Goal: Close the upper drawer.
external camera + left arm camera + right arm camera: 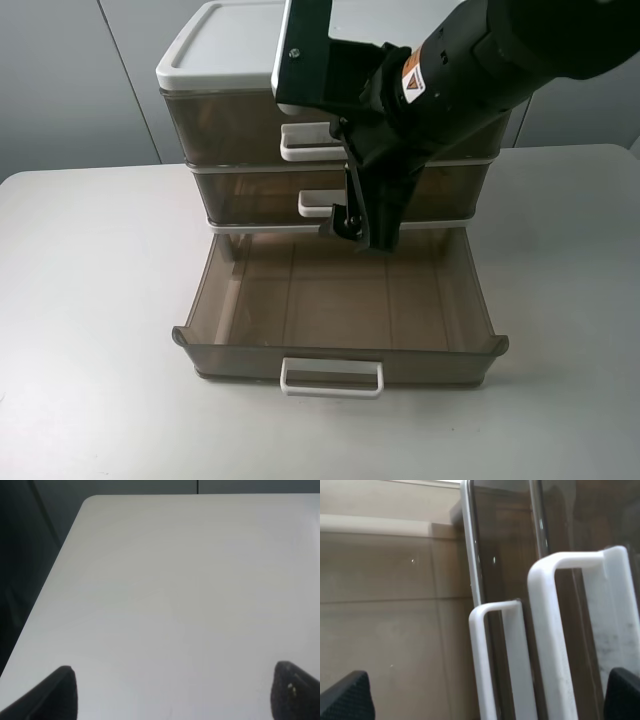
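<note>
The bottom drawer [340,356], deep smoky brown plastic with a large white loop handle [332,378], is pulled far out of the cabinet toward the table's front and holds nothing. My right gripper [352,228] is open and empty. It hangs over the drawer's back part, just in front of the shallower drawers' white handles, which fill the right wrist view [555,630]. There its fingertips [347,697] stand wide apart. My left gripper [175,695] is open and empty over bare table. It is out of the exterior view.
The cabinet has a white lid [225,45] and two shallower brown drawers [230,125] [250,195], both shut. It stands at the back middle of the white table [90,300]. The right arm reaches in from the upper right.
</note>
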`<control>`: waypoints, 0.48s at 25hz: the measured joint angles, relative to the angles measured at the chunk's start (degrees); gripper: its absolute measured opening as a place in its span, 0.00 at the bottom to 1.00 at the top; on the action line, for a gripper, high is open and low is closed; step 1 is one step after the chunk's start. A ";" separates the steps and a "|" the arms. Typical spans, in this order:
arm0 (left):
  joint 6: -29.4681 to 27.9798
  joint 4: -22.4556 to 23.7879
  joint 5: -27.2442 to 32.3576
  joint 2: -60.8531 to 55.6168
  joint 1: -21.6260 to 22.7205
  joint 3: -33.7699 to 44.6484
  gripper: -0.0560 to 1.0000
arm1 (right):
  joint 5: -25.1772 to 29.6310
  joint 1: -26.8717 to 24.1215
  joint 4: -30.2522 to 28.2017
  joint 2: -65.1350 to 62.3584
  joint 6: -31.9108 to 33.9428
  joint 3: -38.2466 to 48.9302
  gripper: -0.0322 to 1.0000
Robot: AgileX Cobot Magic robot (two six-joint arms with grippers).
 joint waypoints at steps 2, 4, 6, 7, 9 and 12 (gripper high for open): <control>0.00 0.00 0.00 0.00 0.00 0.00 0.75 | -0.39 -0.24 0.00 0.24 -0.32 0.00 0.71; 0.00 0.00 0.00 0.00 0.00 0.00 0.75 | -0.97 -0.58 -0.09 0.95 -0.60 0.00 0.71; 0.00 0.00 0.00 0.00 0.00 0.00 0.75 | -1.54 -0.69 -0.09 1.98 -0.71 0.00 0.71; 0.00 0.00 0.00 0.00 0.00 0.00 0.75 | -2.16 -0.69 -0.21 2.25 -0.82 0.00 0.71; 0.00 0.00 0.00 0.00 0.00 0.00 0.75 | -2.73 -0.69 -0.21 2.37 -0.80 0.00 0.71; 0.00 0.00 0.00 0.00 0.00 0.00 0.75 | -2.75 -0.69 0.00 2.37 -0.80 0.00 0.71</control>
